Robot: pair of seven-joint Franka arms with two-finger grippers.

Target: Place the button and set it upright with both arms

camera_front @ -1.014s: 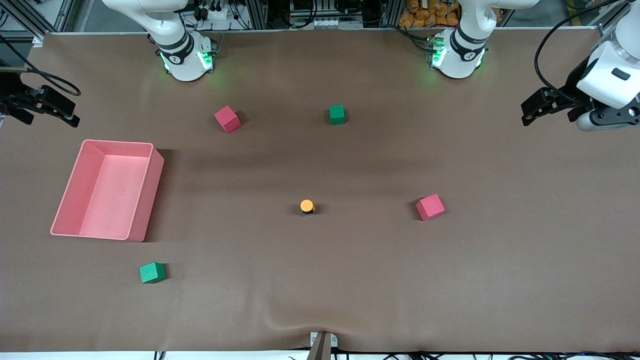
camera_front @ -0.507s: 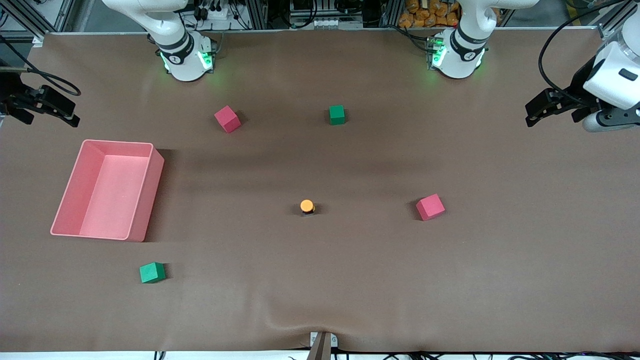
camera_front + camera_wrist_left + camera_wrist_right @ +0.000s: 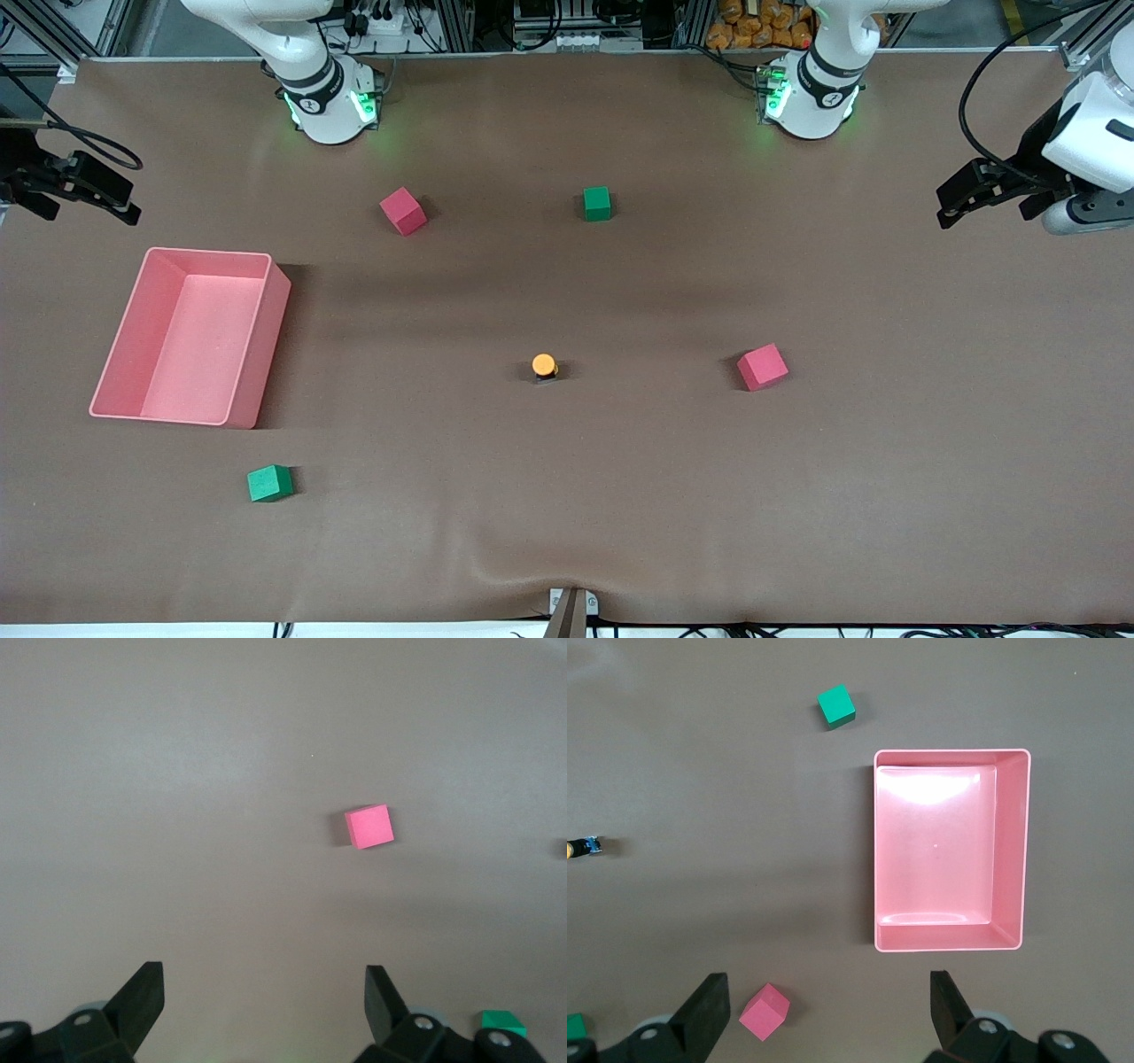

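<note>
The button (image 3: pixel 544 364) is standing alone in the middle of the tabletop (image 3: pixel 886 496), with bare room all around it. The closest thing is a green cube, well apart. The pink bin (image 3: pixel 257 354) is taking up room at the right arm's end. Both hands are hanging high over the tabletop's ends, fingers spread wide.

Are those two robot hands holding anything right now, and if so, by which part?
Nothing is held. The left hand and right hand hang open and empty at the table's ends, while the orange button stands untouched mid-table.
</note>
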